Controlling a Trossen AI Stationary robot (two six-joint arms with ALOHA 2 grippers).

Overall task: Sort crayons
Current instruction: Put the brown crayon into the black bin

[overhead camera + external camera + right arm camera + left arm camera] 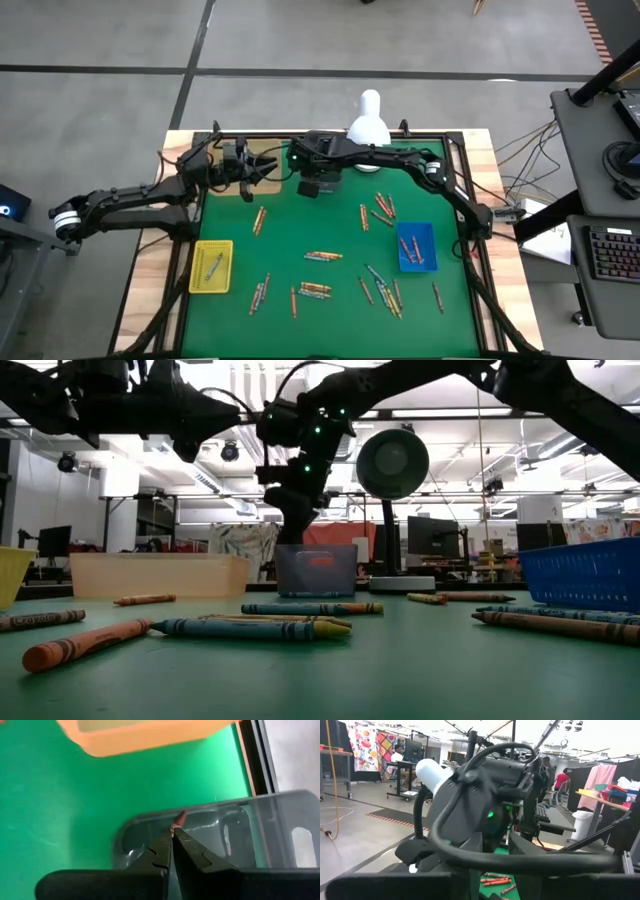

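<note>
At the far edge of the green surface (pixel 330 230), the right gripper (pixel 173 832) hangs over a clear grey tray (pixel 280 830), fingers pinched tight on a reddish crayon (pixel 179 818); only its tip shows past the fingertips, long axis roughly in line with the fingers, pointing down into the tray. An orange tray (pixel 145 735) sits just beside the grey one; its contents cannot be told. The left gripper (pixel 245 170) hovers near the orange tray at the far left corner; its fingers are not clear enough to tell. Loose crayons (pixel 322 256) lie scattered over the middle and near part of the surface, all flat, long axes mixed: the centre bunch runs left-right, a pair (pixel 259 220) near the left runs near-far with a slight tilt, others lie diagonal. The yellow tray (pixel 211 267) at near left holds one or two crayons laid on a diagonal. The blue tray (pixel 416 246) at right holds a few crayons running roughly near-far. A white lamp (pixel 368 122) stands at the far edge.
</note>
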